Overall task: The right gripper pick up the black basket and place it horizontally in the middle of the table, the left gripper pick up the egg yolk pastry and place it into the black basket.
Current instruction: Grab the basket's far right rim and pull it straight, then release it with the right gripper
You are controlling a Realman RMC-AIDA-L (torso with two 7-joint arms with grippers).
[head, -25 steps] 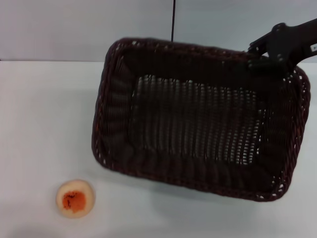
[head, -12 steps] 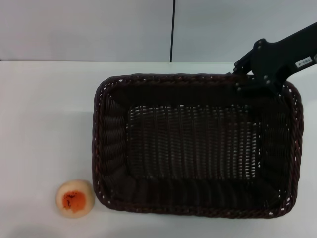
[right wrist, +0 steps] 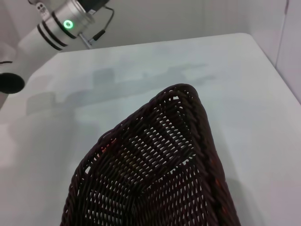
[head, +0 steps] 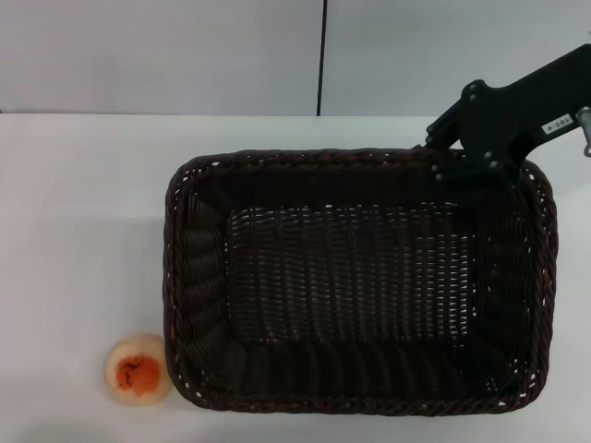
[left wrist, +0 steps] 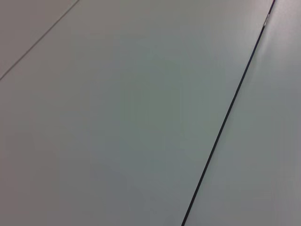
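The right end effector [head: 441,159] is at the far right corner of the basket [head: 360,277], at its rim, and closed on it, though the fingers blend with the dark weave. The basket is held flat and horizontal near the middle of the table [head: 83,212], probably ready for release. The pastry [head: 138,369] sits just beside its near left corner, waiting. The left end effector is parked, out of the head view.

Black basket [head: 360,281] is being held level, long side across the white table [head: 83,212]. Right gripper [head: 441,148] is holding it at its far right rim. Egg yolk pastry [head: 138,370] is sitting just beside the near left corner.
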